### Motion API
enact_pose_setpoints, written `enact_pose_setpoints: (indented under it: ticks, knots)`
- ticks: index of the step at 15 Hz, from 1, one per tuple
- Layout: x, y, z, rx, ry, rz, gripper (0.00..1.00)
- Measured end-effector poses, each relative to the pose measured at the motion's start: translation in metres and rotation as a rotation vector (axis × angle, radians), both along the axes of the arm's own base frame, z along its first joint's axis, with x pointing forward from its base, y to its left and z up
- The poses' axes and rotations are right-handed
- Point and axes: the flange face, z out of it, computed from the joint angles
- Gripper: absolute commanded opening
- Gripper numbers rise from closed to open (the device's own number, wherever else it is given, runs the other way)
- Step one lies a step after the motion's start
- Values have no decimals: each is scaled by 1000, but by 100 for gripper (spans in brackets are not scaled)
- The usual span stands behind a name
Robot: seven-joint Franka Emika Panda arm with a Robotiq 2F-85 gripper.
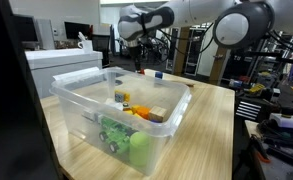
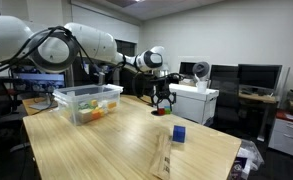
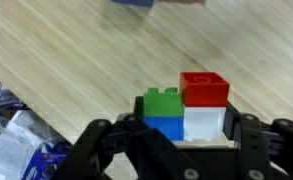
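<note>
While the gripper [image 3: 188, 128] hangs above the pale wooden table [image 3: 76, 60], its jaws appear clamped on a cluster of green, blue, red and white plastic bricks [image 3: 186, 105], squarely between them, long axis spanning finger to finger.

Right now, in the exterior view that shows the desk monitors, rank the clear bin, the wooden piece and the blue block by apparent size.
1. clear bin
2. wooden piece, though it lies nearest the camera, so this is unsure
3. blue block
</note>
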Motion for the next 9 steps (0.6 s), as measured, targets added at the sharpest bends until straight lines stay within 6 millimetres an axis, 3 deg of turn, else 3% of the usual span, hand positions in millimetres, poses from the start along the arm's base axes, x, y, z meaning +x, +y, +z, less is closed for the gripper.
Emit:
enact_pose_setpoints:
  ticks: [3, 5, 9]
  knots:
    - [13, 56, 64, 150, -95, 14, 45]
    - [18, 107, 117, 255, -158, 67, 45]
    - [1, 183, 174, 406, -89, 171, 45]
